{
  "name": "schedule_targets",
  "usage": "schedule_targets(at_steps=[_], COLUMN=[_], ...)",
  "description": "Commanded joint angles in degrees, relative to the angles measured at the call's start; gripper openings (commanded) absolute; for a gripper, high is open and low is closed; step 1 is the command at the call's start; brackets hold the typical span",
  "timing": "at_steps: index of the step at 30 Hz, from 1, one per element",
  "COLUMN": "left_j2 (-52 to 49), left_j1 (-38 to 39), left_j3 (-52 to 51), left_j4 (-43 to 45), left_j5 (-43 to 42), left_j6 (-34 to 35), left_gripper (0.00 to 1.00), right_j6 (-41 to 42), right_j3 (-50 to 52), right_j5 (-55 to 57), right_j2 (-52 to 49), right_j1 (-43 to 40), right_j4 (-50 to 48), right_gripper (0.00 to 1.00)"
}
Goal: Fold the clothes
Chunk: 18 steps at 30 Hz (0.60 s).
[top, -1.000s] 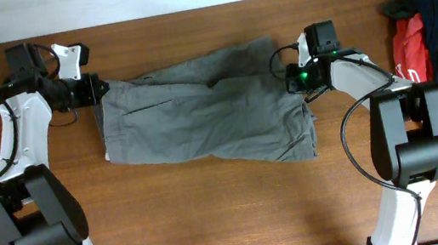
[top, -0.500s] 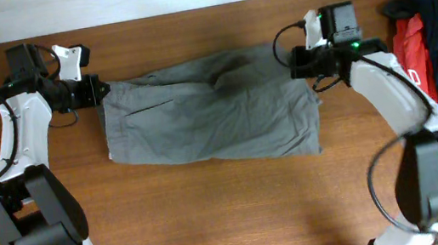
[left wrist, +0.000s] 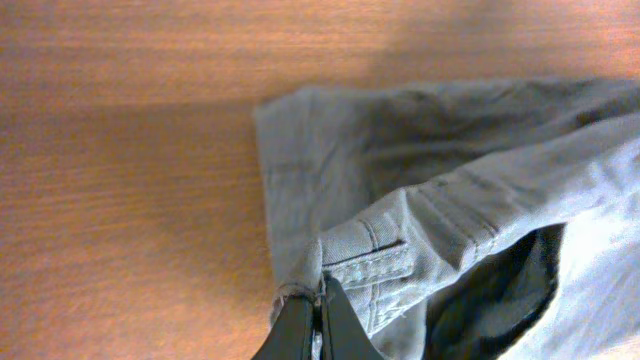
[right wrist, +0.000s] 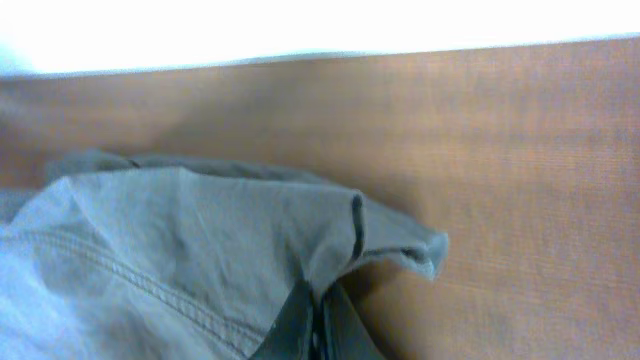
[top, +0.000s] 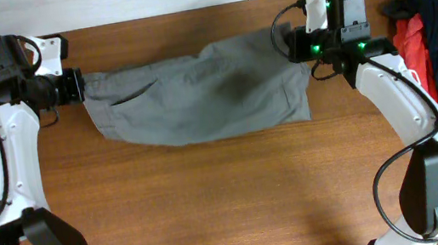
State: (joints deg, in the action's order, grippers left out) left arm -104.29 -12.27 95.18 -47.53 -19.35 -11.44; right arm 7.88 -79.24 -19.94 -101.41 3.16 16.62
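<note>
Both arms are now sitting farther apart and nearer the far edge than a second ago: my left gripper (top: 75, 85) is out to the left, my right gripper (top: 301, 47) out to the right, and the shorts (top: 199, 104) are stretching between them along the back of the table (top: 215, 217). Each gripper is pinching cloth with its jaws pressed together. The left is holding the waistband corner beside a belt loop (left wrist: 368, 268), and the right is holding a fold at the opposite end. I'm judging a slip to be the main risk, since both holds are catching only a thin edge and more tension could pull one corner free. The near edge is sagging in a curve onto the wood and may bunch during folding.
</note>
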Motion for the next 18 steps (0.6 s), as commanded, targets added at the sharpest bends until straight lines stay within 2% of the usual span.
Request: schedule_targets(at_steps=[1, 5, 7, 9, 13, 16, 18], left_j2=[0.5, -0.24, -0.5, -0.76, -1.95, -3.87, -5.62], left_j1=[-0.52, -0.52, -0.52, -0.5, -0.46, -0.26, 0.0], left_j3=[0.76, 0.74, 0.74, 0.74, 0.63, 0.63, 0.63], left_j4=[-1.27, -0.94, 0.09, 1.2, 6.01, 10.32, 12.17], left_j5=[5.35, 6.03, 7.21, 7.1, 6.67, 5.09, 4.04], left_j6=[0.66, 0.02, 0.02, 0.02, 0.0, 0.0, 0.0], left_gripper=[0.0, 0.01, 0.08, 0.1, 0.09, 0.02, 0.0], right_j6=[1.64, 1.62, 1.62, 1.62, 1.66, 2.12, 2.95], right_j3=[-0.07, -0.07, -0.07, -0.07, -0.07, -0.07, -0.07], right_j5=[-1.51, -1.46, -1.51, -1.51, -1.84, -2.8, -2.75], right_j2=[1.55, 0.76, -0.39, -1.64, -5.51, -8.87, -10.78], right_j1=[0.22, 0.22, 0.22, 0.22, 0.26, 0.26, 0.26], right_j4=[-3.3, -5.2, -5.35, -5.38, -7.5, -11.45, -13.79], right_gripper=[0.04, 0.04, 0.04, 0.04, 0.04, 0.04, 0.04])
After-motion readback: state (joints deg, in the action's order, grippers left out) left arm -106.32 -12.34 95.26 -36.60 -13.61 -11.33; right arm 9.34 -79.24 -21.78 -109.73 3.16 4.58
